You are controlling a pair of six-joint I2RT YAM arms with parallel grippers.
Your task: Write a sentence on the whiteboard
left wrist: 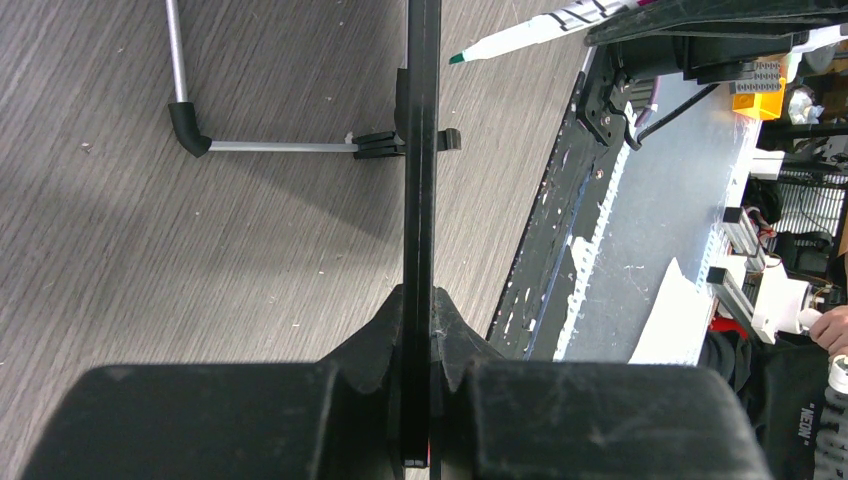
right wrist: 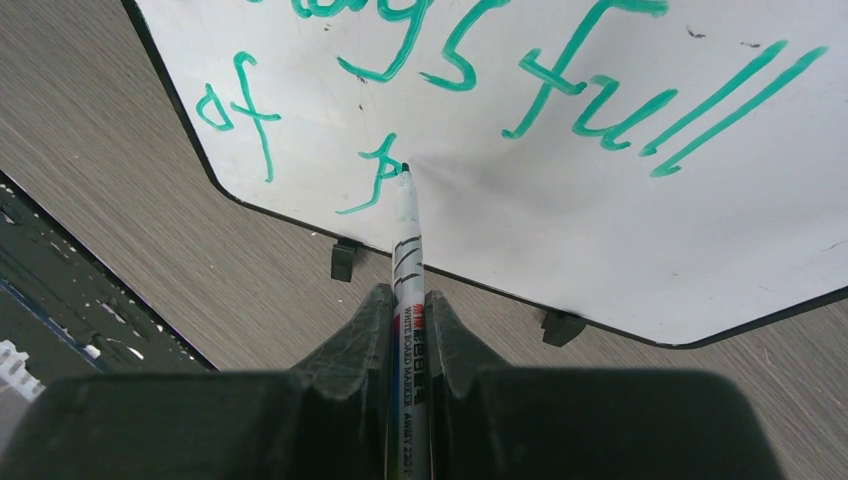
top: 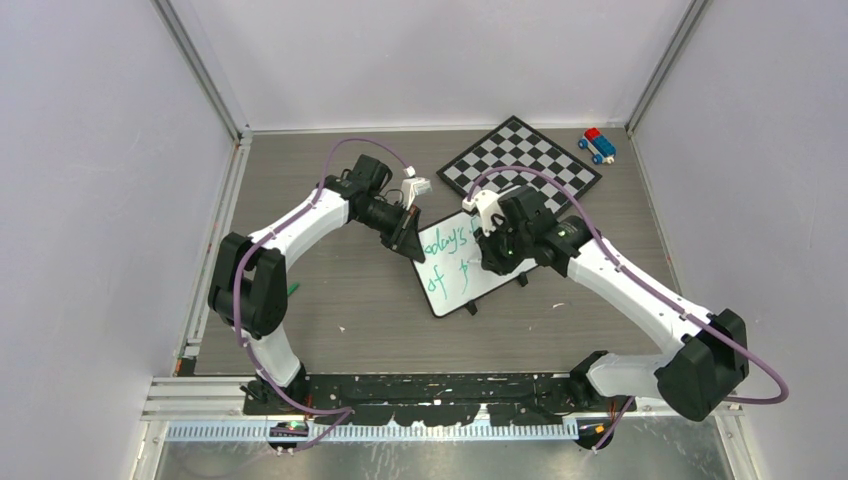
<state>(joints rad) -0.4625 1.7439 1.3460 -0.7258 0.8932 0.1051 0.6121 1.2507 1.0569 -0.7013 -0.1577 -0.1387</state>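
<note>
My right gripper (right wrist: 405, 300) fills the near edge of its wrist view, jaws clamped on the marker (right wrist: 407, 235), which points away from me with its tip touching the whiteboard (right wrist: 600, 230). The tip sits on a half-made letter after "of", the start of the second line of the sentence (right wrist: 560, 80). Above it, "full" is finished in green, so I judge "promise" is all that is left to write. The whiteboard lies at mid-table, skewed, with its small black feet on the table (top: 330, 320). My left gripper (left wrist: 420, 335) is closed on its far left edge, which its wrist view shows edge-on between the pads. The main risk is the thin pinch on that edge. If I press hard or drag a long stroke to the right, the whiteboard may pivot around the pinch or skate on its feet and the letters will wander. The marker is held only along its barrel, so a heavy stroke could slide or tilt it in the jaws and lift the tip. Room looks ample on the second line, but large letters could run off the right end. The chessboard (top: 520, 160) lies just beyond the whiteboard, and toy blocks (top: 598, 146) sit in the far right corner, both out of my way.
</note>
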